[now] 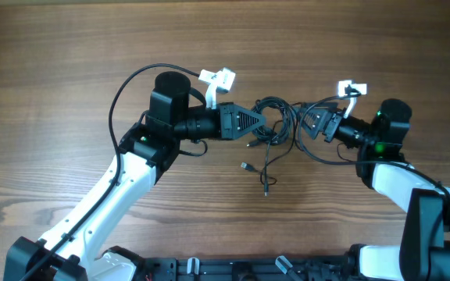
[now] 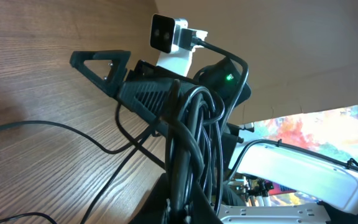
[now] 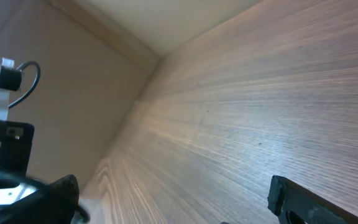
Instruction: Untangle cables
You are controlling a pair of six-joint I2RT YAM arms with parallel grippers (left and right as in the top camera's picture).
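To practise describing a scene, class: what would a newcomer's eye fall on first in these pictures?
First, the tangle of thin black cables in the middle of the wooden table, with loose plug ends trailing toward the arms' bases. Both arms converge on it. The left gripper is shut on the cables, and the right gripper stands wide open on the tangle's other side. In the left wrist view the gathered strands fill the centre.

The left arm reaches from the table's near left corner toward its middle, and the left gripper points right with its jaws closed on the cables. The right arm comes from the near right corner, and the right gripper points left, jaws spread wide.
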